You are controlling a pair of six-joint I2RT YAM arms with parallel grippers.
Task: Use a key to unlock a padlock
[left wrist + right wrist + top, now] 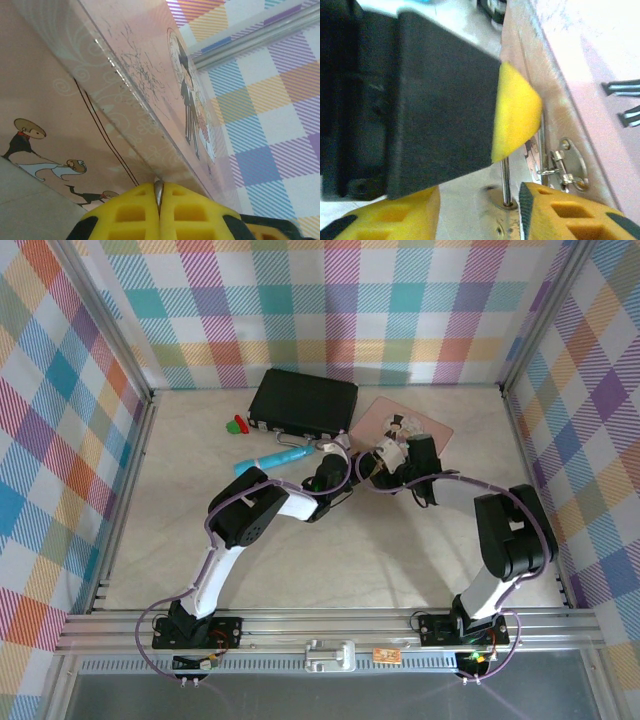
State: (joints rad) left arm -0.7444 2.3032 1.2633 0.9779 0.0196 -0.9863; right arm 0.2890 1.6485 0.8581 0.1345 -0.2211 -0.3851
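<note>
In the left wrist view my left gripper [159, 200] is shut on the key [158, 188], a thin metal sliver pinched between the yellow fingertips, right against the pink tin [150, 75]. In the right wrist view the padlock [500, 212] sits low between my right gripper's [477, 205] fingers, which stand apart. Its silver shackle leg [505, 177] rises from a hole in its top. The left gripper's black finger with a yellow tip [517, 115] hangs just above it. From above, both grippers [340, 452] [385, 458] meet at the pink tin's near edge.
The pink tin [425, 430] lies at the back right, its metal hasp [565, 165] beside the padlock. A black case [303, 402] lies behind the left gripper, with red and green pieces [237, 425] and a blue object [265, 460] to its left. Plaid walls enclose the table.
</note>
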